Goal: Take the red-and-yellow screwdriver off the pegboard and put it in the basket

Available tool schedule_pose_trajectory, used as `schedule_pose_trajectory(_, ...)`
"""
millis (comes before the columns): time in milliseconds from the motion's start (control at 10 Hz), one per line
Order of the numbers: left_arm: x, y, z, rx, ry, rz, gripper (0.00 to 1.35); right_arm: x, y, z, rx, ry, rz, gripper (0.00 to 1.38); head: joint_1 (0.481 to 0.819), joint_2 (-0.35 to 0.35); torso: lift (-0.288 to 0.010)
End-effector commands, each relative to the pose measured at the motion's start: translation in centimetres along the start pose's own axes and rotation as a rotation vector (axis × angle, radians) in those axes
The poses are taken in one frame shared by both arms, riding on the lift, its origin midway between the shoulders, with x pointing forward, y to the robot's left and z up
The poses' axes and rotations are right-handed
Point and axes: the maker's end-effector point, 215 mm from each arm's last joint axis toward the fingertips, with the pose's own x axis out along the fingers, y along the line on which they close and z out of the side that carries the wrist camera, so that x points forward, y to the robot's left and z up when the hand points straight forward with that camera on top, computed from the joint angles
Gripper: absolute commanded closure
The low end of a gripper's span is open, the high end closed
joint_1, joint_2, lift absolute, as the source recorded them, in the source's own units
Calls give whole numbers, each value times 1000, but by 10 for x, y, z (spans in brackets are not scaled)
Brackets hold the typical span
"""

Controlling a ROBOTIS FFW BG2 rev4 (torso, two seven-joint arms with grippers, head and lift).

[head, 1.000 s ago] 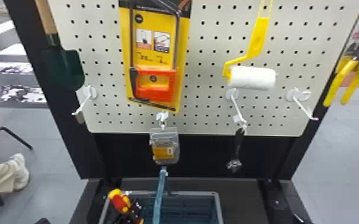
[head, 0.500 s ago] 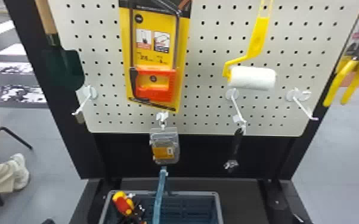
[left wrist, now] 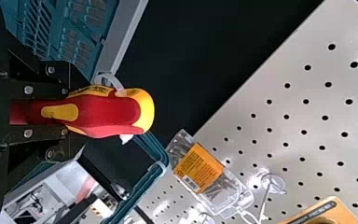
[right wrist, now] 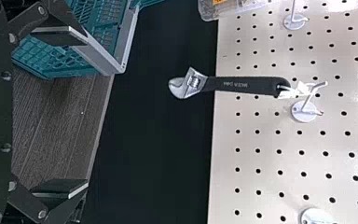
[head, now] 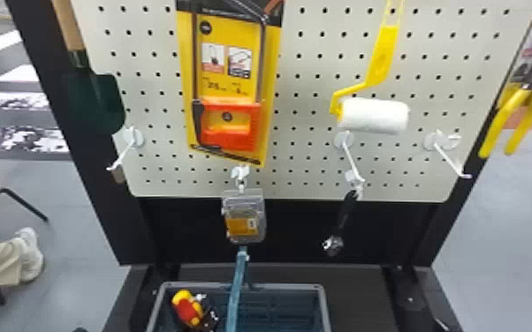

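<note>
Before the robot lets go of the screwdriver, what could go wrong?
The screwdriver might bump the basket's upright handle, which stands close by in the head view. The white loop at the screwdriver's end could snag on something. And if the left hand opens too near the basket's rim, the screwdriver might hit the edge and maybe tumble outside.

Hardware shop, or a display arranged like one: white perforated pegboard (head: 296, 187); white hooks (head: 343, 140); orange-handled hacksaw (head: 229, 141) on yellow-and-black card; yellow-handled white paint roller (head: 373, 115); wooden-handled dark green trowel (head: 97, 101); black-handled silver adjustable wrench (right wrist: 242, 85).
</note>
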Motion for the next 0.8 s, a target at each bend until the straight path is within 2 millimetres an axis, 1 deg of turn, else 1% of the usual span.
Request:
schedule_pose_trajectory(0,0,1,-7,4,31,-8,880,0,0,0,4,-2,-2,213,549,0,-100)
schedule_pose_trajectory(100,4,-3,-4,50,35,-29,960,0,1,-3,8,2,0,213,549,0,-100)
schedule_pose_trajectory(200,7,-6,-2,54,34,-42,957,0,1,-3,8,2,0,213,549,0,-100)
schedule_pose_trajectory(300,7,-5,1,63,32,-51,570,0,1,-3,8,2,0,213,549,0,-100)
schedule_pose_trajectory(400,4,-3,5,69,13,-44,211,0,1,-3,8,2,0,213,549,0,-100)
schedule_pose_trajectory(500,2,0,8,72,-2,-35,85,0,1,-3,8,2,2,213,549,0,-100)
schedule_pose_trajectory(600,1,2,10,73,-11,-25,133,0,1,-3,8,2,2,213,549,0,-100)
schedule_pose_trajectory(700,0,2,10,72,-13,-24,148,0,1,-3,8,2,2,213,549,0,-100)
